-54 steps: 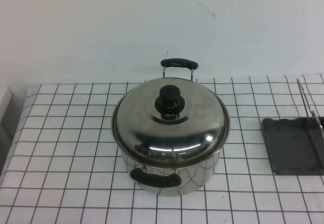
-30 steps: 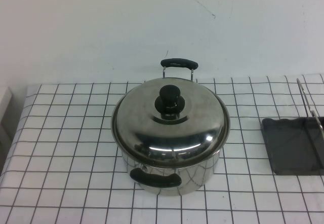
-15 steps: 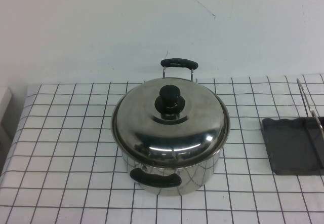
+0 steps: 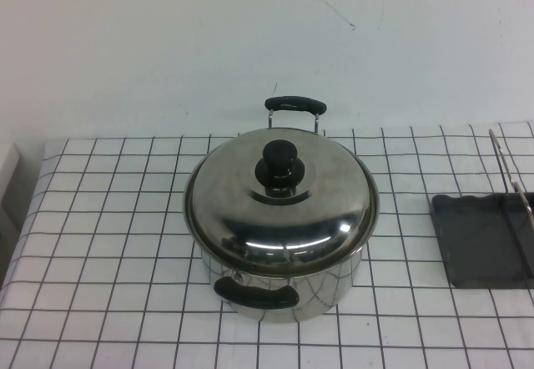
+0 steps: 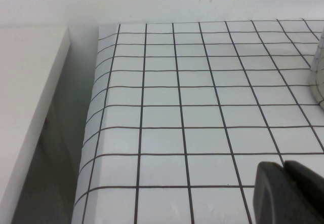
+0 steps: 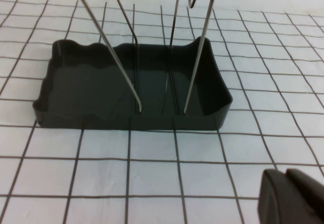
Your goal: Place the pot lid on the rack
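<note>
At table centre the pot lid point(image 4: 281, 204) is seated on the pot point(image 4: 279, 290), the rack point(image 4: 511, 177) well apart at 3 o'clock. Rigid, slippery steel is judged; its knob point(image 4: 279, 164) offers 1 sound hold. The left gripper point(image 5: 291, 193) and right gripper point(image 6: 293, 196) hover low over the table, fingers together.

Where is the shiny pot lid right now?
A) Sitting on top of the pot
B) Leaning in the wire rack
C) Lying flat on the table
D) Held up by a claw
A: the pot lid sits closed on the pot, with its black knob on top. The rack holds nothing. The left claw is over bare tablecloth and the right claw is near the rack.
</note>
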`<action>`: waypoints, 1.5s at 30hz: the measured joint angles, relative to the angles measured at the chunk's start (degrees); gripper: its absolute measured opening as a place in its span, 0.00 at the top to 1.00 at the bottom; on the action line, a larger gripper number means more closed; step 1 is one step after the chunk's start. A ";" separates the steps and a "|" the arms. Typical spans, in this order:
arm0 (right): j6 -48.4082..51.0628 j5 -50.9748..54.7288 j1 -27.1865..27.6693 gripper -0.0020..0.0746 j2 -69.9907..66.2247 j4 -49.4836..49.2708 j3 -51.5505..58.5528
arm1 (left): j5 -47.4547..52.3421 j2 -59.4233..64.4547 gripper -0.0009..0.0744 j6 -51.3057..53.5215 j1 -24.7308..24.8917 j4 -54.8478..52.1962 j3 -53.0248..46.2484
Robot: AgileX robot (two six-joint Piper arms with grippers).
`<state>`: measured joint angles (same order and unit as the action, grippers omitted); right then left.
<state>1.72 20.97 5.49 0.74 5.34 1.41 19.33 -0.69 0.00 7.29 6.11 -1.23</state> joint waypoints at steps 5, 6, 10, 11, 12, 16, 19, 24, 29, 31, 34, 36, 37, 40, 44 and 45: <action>0.00 0.00 0.00 0.98 0.00 0.00 0.00 | 0.00 0.00 0.99 0.00 0.00 0.12 0.00; 0.00 0.00 0.00 0.98 0.00 0.00 0.00 | 0.00 0.00 0.99 0.00 0.00 0.45 0.00; 0.00 0.00 0.00 0.98 0.00 0.00 0.00 | 0.00 0.00 0.99 0.00 0.00 3.39 0.00; 0.00 0.00 0.00 0.98 0.00 0.00 0.00 | 0.00 0.00 0.99 0.00 0.00 4.48 0.00; 0.00 0.00 0.00 0.98 0.00 0.00 0.00 | 0.00 0.00 0.99 0.00 0.00 5.77 0.00; 0.00 0.00 0.00 0.98 0.00 0.00 0.00 | -2.22 0.00 0.99 -0.76 0.00 15.91 -0.37; 0.00 0.00 0.00 0.98 0.00 0.00 0.00 | -5.66 0.00 0.99 -4.54 0.00 35.17 -0.34; 0.00 0.00 0.00 0.98 0.00 0.00 0.00 | -12.39 0.00 0.99 -4.83 0.10 51.45 -0.34; 0.00 0.00 0.00 0.98 0.00 0.00 0.00 | -11.68 0.00 0.99 -1.50 0.10 51.57 -0.34; 0.00 0.00 0.00 0.98 0.00 0.00 0.00 | -10.68 0.00 0.99 -1.02 0.10 51.57 -0.34; 0.00 0.00 0.00 0.98 0.00 0.00 0.00 | -10.30 0.00 0.99 -0.78 0.10 51.57 -0.34; 0.00 0.00 0.00 0.98 0.00 0.00 0.00 | -10.08 0.00 0.99 -0.64 0.10 51.47 -0.34; 0.00 0.00 0.00 0.98 0.00 0.00 0.00 | -9.95 0.00 0.99 -0.59 0.10 51.47 -0.34; 0.00 0.00 0.00 0.98 0.00 0.00 0.00 | -9.10 0.00 0.99 0.00 0.10 51.47 -0.34; 0.00 0.00 0.00 0.98 0.00 0.00 0.00 | -8.28 0.00 0.99 2.68 0.10 51.37 -0.34; 0.00 0.00 0.00 0.98 0.00 0.00 0.00 | -7.72 0.00 0.99 6.04 0.10 51.37 -0.34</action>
<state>1.72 20.97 5.49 0.74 5.34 1.41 11.61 -0.69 6.04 7.39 57.48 -1.57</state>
